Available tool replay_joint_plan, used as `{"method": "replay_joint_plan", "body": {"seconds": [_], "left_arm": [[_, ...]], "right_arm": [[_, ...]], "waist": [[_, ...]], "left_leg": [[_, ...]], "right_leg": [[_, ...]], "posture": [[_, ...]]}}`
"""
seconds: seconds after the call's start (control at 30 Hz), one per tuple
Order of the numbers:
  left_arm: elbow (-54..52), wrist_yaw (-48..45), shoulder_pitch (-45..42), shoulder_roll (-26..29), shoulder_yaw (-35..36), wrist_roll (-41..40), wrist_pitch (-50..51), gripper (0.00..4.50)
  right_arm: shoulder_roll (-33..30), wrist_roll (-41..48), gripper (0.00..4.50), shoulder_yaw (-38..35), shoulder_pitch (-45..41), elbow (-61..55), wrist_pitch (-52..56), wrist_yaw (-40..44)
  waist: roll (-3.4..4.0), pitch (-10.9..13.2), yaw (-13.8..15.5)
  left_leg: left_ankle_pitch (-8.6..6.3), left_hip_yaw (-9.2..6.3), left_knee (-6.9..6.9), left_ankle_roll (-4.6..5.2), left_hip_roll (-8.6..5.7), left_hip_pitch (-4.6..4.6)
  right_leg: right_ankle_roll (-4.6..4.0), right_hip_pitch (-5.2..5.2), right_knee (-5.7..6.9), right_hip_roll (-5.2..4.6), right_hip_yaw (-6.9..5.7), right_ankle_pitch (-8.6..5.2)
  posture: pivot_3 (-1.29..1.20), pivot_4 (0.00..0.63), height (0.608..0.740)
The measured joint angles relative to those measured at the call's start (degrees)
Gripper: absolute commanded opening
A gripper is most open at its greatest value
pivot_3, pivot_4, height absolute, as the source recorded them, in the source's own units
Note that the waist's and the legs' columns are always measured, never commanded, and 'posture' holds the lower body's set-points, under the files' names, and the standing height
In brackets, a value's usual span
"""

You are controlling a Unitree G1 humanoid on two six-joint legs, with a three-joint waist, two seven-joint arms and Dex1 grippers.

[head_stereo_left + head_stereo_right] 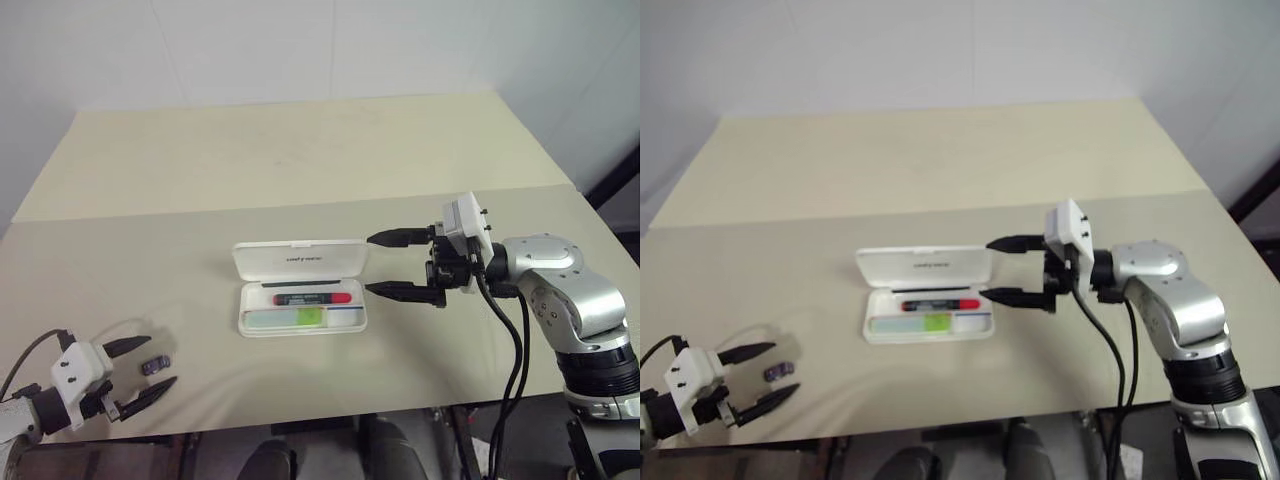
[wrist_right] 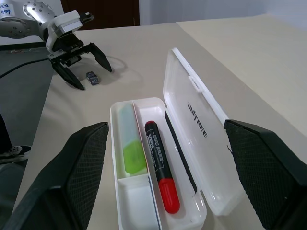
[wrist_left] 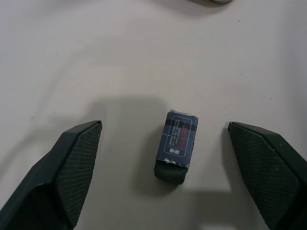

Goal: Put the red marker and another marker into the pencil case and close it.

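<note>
Right wrist view | pencil case [image 2: 192,115] lies open, red marker [image 2: 160,165] and green marker [image 2: 132,151] in its tray | right gripper [image 1: 395,265] wide open, empty, at case's 3 o'clock | left gripper [image 1: 140,372] wide open, empty | lid looks light, stiff, slippery: push its free long edge.

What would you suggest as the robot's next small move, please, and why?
Probably bring the open right gripper to the raised lid and tip it shut: the red marker and green marker already lie in the pencil case.
</note>
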Motion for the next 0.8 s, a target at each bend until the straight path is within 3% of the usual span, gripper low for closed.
{"method": "replay_joint_plan", "body": {"seconds": [0.2, 0.33, 0.67, 0.8], "left_arm": [[0.41, -0.11, -0.13, 0.41, -0.27, -0.14, 0.46, 4.47], [0.71, -0.84, -0.01, 0.55, -0.89, -0.55, 1.09, 3.54], [1.11, -2.73, 1.77, 1.2, -1.92, -0.78, -0.59, 0.39], [0.76, -2.31, 2.42, 1.56, -1.7, -0.86, -0.74, 0.37]], "right_arm": [[-0.43, 0.34, 4.09, -0.21, 0.24, -0.51, 0.14, -0.59], [-0.5, 0.41, 4.09, -0.23, 0.24, -0.51, 0.53, -0.84], [-0.52, 0.42, 4.09, -0.23, 0.2, -0.5, 0.63, -0.79], [-0.51, 0.4, 4.09, -0.22, 0.2, -0.5, 0.61, -0.79]], "waist": [[0.0, 0.0, -0.07], [0.03, -0.01, -0.1], [0.06, 0.0, -0.31], [0.07, 0.01, -0.58]], "left_leg": [[-0.02, 0.07, 0.0, 0.03, 0.0, 0.19], [-0.03, 0.1, 0.0, 0.04, 0.01, 0.29], [-0.11, 0.06, -0.04, 0.11, 0.24, 0.91], [-0.14, 0.07, -0.05, 0.01, 0.43, 1.0]], "right_leg": [[-0.01, 0.13, 0.06, 0.0, 0.05, 0.0], [-0.03, 0.17, 0.12, 0.0, 0.07, -0.01], [-0.36, 0.81, 0.04, 0.19, -0.02, -0.04], [-0.47, 0.93, 0.06, 0.38, -0.01, -0.03]], "posture": [[0.0, 0.15, 0.74], [0.0, 0.15, 0.74], [0.0, 0.15, 0.74], [0.0, 0.15, 0.74]]}}
